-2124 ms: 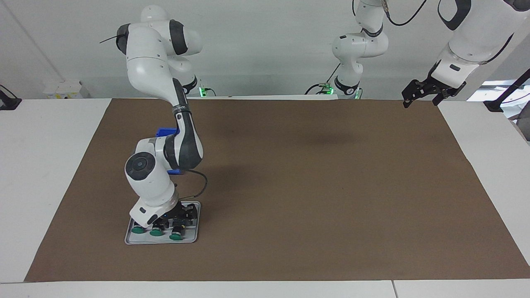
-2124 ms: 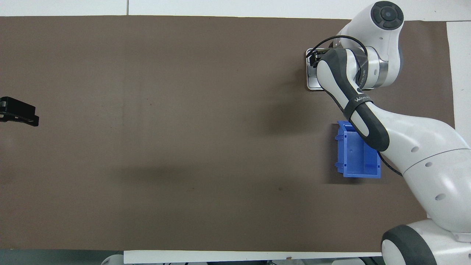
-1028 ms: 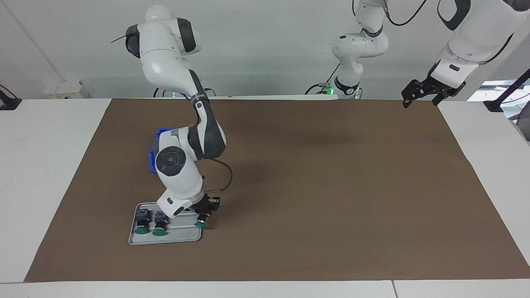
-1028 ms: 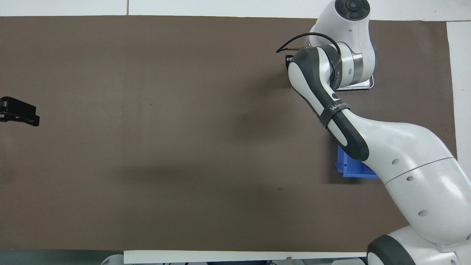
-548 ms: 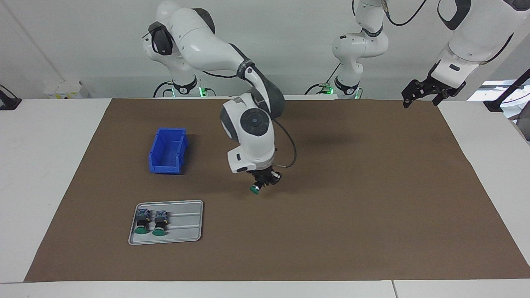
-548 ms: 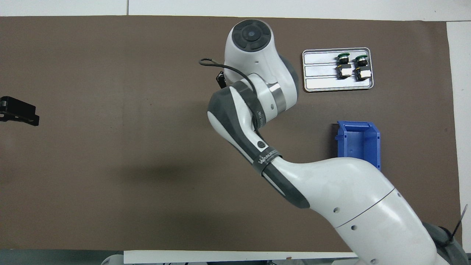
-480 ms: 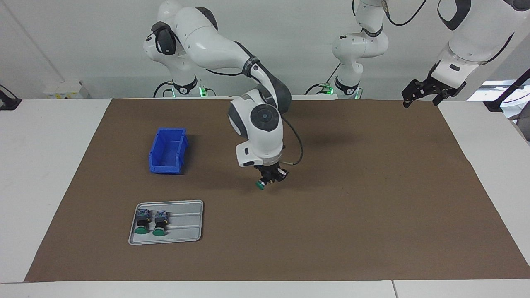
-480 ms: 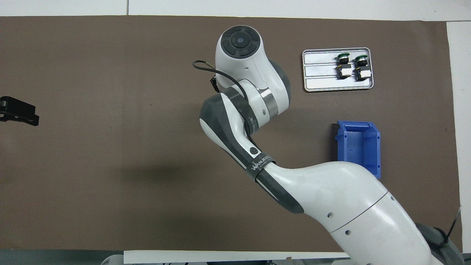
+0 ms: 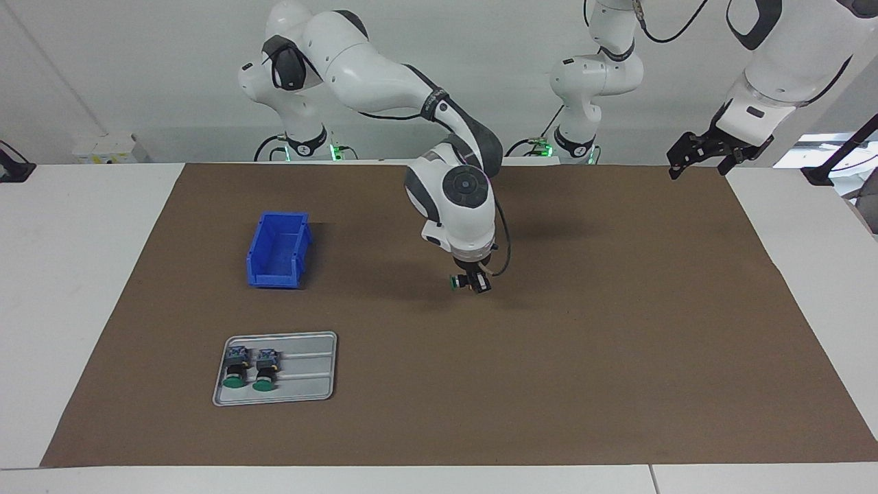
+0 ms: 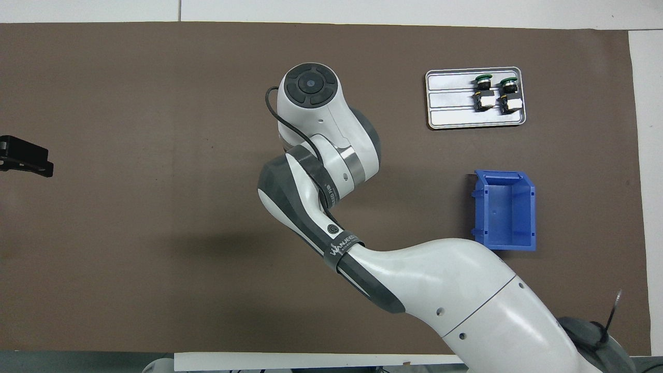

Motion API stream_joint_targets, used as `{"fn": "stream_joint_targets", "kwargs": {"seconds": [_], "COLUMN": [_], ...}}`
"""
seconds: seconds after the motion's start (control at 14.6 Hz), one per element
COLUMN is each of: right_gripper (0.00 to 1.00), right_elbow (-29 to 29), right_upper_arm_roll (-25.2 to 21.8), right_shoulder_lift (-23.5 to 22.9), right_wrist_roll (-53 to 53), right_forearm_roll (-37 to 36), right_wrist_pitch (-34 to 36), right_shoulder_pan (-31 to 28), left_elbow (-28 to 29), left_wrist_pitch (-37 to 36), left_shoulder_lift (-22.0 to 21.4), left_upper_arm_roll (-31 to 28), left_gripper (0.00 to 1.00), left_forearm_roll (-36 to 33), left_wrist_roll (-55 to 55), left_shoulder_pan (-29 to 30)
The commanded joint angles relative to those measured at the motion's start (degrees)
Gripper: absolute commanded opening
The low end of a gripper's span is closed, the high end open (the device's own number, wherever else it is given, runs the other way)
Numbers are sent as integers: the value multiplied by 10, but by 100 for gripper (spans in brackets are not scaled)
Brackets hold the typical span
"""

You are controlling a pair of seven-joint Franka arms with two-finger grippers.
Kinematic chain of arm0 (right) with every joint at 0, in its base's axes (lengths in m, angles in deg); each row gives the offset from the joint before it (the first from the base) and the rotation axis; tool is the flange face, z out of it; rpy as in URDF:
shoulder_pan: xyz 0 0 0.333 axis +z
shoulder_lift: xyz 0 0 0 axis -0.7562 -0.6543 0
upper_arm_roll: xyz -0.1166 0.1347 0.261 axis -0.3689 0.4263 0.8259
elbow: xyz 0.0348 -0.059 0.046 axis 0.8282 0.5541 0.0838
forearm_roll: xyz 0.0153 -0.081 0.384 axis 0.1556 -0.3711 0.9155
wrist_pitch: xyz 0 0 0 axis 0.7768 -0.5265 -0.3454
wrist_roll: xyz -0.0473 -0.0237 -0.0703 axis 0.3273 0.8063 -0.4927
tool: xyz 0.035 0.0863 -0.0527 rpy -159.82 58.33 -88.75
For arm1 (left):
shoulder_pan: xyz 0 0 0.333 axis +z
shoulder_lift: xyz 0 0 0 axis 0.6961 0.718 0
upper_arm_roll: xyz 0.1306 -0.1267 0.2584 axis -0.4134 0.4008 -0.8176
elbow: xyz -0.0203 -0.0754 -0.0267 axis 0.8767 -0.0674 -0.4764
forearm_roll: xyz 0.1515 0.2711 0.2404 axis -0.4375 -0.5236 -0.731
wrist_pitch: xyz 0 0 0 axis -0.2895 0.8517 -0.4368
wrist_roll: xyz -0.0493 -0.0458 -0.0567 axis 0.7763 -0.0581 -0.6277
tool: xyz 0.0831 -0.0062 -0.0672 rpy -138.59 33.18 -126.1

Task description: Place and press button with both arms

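Low in the facing view's lower left, a grey tray [image 9: 302, 384] lies on the bench's brown mat [image 9: 549, 384] with two spare buttons [image 9: 248, 370] side by side at its end toward the bench edge. Higher in the frame, at left of centre, stands an empty blue bin [image 9: 278, 248]. At the frame's middle my right end effector [image 9: 473, 281] hangs just above the mat, pinching the button [image 9: 455, 280] with its green cap turned sideways; in the overhead view my own wrist hides both. At the upper right of the facing view my left end effector [image 9: 699, 159] waits in the air over the mat's corner, fingers spread and holding nothing.
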Motion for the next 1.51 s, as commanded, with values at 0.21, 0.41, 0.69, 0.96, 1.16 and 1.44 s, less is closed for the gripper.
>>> {"fn": "stream_joint_targets", "kwargs": {"seconds": [0.21,0.41,0.69,0.96,1.16,1.44], "right_gripper": [31,100,100,100,100,100], "right_elbow": [89,76,77,92,93,104], "right_upper_arm_roll": [0,0,-1,-1,-2,-4], "right_shoulder_lift": [6,13,96,190,240,305], "right_wrist_roll": [41,27,-29,-277,-520,-807], "right_forearm_roll": [3,0,6,6,5,-14], "right_wrist_pitch": [-94,-71,-53,55,172,250], "right_shoulder_pan": [3,-8,-59,-145,-223,-306], "left_elbow": [14,20,21,27,29,37], "left_wrist_pitch": [1,1,1,4,12,27], "left_shoulder_lift": [-9,-13,-14,-16,-16,-6], "left_upper_arm_roll": [-1,-2,-2,-2,4,5], "left_gripper": [100,100,100,100,100,100], "left_forearm_roll": [1,1,1,1,1,8], "left_wrist_roll": [0,-2,-3,-43,-148,-318], "left_shoulder_pan": [3,3,4,1,-9,-63]}}
